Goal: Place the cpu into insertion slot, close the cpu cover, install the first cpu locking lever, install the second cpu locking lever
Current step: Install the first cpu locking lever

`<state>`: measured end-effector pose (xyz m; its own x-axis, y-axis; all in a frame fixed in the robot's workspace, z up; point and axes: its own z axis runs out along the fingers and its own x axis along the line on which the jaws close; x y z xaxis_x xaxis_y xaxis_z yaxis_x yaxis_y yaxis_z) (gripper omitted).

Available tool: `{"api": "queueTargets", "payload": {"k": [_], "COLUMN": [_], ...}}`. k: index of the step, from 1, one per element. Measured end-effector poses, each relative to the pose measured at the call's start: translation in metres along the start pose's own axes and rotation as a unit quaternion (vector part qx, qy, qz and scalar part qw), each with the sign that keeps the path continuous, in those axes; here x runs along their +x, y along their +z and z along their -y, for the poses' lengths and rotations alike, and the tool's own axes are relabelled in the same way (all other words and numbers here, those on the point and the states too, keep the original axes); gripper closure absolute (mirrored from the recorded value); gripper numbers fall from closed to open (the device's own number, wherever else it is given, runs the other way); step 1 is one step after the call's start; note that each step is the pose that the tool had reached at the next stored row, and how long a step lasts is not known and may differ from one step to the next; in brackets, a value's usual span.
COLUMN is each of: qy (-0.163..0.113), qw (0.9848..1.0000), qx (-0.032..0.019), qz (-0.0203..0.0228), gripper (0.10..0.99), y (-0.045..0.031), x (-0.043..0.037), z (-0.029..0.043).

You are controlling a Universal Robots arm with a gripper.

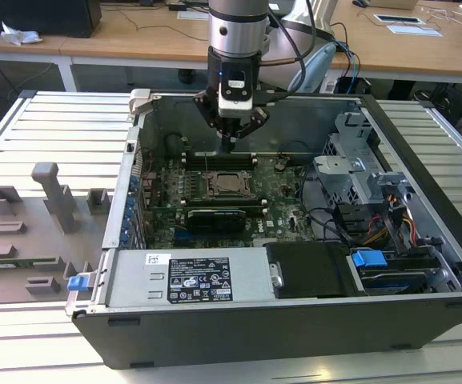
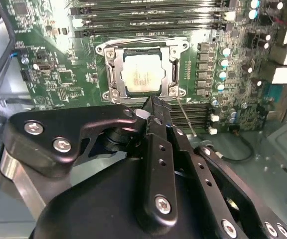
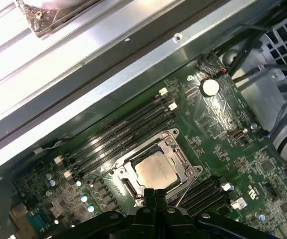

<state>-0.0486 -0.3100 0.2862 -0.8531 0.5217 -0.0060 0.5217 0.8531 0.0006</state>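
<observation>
While gripper [image 2: 153, 103] hovers, cpu [image 2: 142, 74] close below — seated

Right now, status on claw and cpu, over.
Claw shut, close over insertion slot edge. Cpu seated, cpu cover down around it. Thin lever rod angled out beside the claw.

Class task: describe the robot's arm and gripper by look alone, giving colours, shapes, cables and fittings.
The arm is a silver-grey cylinder with a black band, and black cables trail from it. A pale block sits between it and the gripper. The gripper is matt black: flat, jointed link plates that narrow to slim fingers, fastened with silver screw heads.
</observation>
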Motion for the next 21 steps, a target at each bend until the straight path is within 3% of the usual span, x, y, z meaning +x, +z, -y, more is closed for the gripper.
{"api": "queueTargets", "payload": {"k": [5, 14, 17, 21], "qy": [-0.032, -0.081, -0.094, -0.12], "qw": [0.9995, 0.9967, 0.9956, 0.9927], "qx": [-0.0002, -0.0005, -0.0005, -0.0007], "qz": [-0.0001, -0.0001, -0.0001, -0.0001], "gripper": [0.98, 0.98, 0.98, 0.98], "y": [0.0, 0.0, 0.0, 0.0], "x": [0.0, 0.0, 0.0, 0.0], "z": [0.0, 0.0, 0.0, 0.0]}}
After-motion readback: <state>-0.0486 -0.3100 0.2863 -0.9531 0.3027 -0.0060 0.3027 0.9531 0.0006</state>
